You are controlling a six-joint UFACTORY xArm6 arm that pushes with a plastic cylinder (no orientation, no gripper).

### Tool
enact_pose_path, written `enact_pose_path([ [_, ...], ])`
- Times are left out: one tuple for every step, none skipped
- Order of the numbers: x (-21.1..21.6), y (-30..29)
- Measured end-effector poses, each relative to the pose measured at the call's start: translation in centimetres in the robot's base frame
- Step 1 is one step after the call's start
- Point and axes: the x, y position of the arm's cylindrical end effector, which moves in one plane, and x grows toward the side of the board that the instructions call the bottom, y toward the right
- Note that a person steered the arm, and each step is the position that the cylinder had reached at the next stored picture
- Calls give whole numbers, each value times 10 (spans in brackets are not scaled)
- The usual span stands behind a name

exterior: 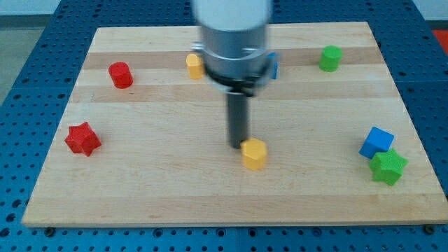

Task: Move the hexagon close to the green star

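- Pushing from the view's upper left, my tip (239,145) touches the yellow hexagon (255,154), which sits near the table's (140,196) middle; that side likely suits driving it rightward.
- The green star (388,167) lies well apart at the view's right, touching a blue block (376,142).
- No jaws exist here, only a rod.
- A pale wooden table rests on blue perforated flooring.

The board (140,189) is pale, smooth wood with visible grain; the yellow hexagon (254,153) looks matt plastic.
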Motion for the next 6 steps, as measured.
enact_pose_path([
  [14, 68],
  [9, 35],
  [8, -23],
  [25, -48],
  [45, 0],
  [47, 67],
])
